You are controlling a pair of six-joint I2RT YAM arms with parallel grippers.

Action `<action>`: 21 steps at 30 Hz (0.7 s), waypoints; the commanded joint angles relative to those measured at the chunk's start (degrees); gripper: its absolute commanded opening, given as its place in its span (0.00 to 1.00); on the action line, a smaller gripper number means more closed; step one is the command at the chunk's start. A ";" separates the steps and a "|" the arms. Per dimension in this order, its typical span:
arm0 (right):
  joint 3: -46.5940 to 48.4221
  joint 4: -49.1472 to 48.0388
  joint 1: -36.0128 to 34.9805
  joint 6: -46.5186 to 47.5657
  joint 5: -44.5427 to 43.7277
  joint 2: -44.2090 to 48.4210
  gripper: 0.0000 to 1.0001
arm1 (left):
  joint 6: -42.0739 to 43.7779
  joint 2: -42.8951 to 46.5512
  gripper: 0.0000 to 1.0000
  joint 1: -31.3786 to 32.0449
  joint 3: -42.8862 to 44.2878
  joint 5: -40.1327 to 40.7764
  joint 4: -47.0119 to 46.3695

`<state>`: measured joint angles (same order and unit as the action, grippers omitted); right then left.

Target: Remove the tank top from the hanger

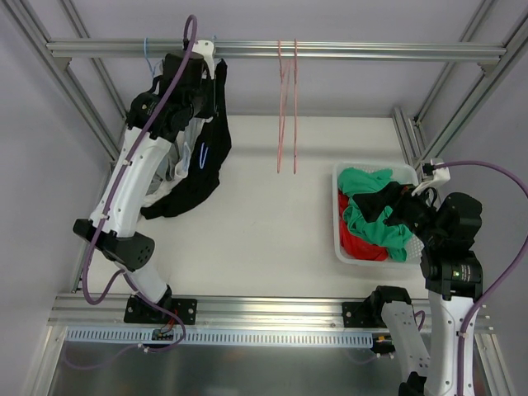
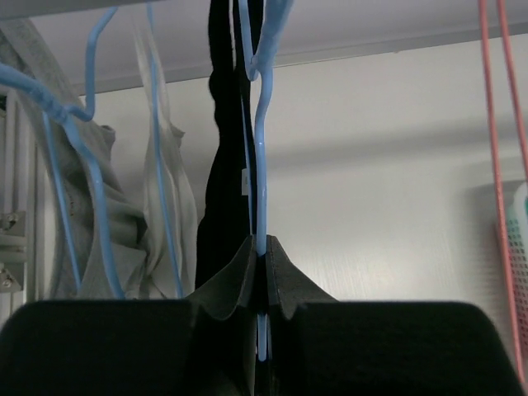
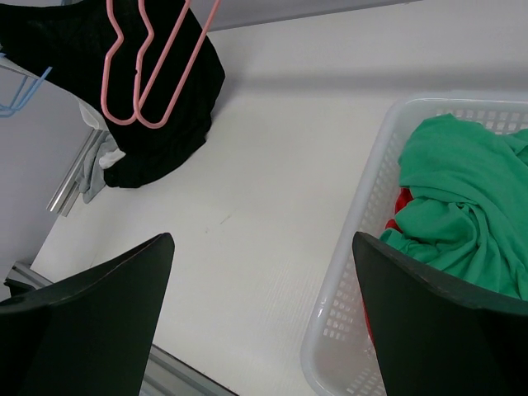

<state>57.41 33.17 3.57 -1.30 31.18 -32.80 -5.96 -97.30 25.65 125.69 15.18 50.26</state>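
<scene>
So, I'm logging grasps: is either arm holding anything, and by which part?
The left gripper pinches the blue hanger by its wire, beside the black tank top. The right gripper is open, holding nothing.

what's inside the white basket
The white basket holds a green garment lying over a red garment. The basket floor, and anything beneath the clothes, is covered.

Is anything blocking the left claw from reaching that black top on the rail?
Nothing visible does. The left gripper is shut on the wire of the blue hanger, and the black tank top hangs right beside that wire.
</scene>
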 commanded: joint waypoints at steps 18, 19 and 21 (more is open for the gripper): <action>-2.03 -4.87 0.29 -1.86 4.06 0.63 0.95 | -8.81 11.16 0.00 -0.07 -3.25 -14.83 -7.19; -2.30 -5.04 0.29 -1.86 4.15 0.80 0.95 | -9.59 12.56 0.00 -0.07 -5.52 -15.00 -7.63; -2.65 -5.30 0.29 -1.86 4.76 0.98 0.95 | -10.48 14.58 0.00 0.19 -8.60 -15.44 -8.42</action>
<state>54.98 31.20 3.57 -2.48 33.76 -32.64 -13.93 -85.67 25.47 120.42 2.09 46.35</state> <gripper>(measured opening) 0.950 0.022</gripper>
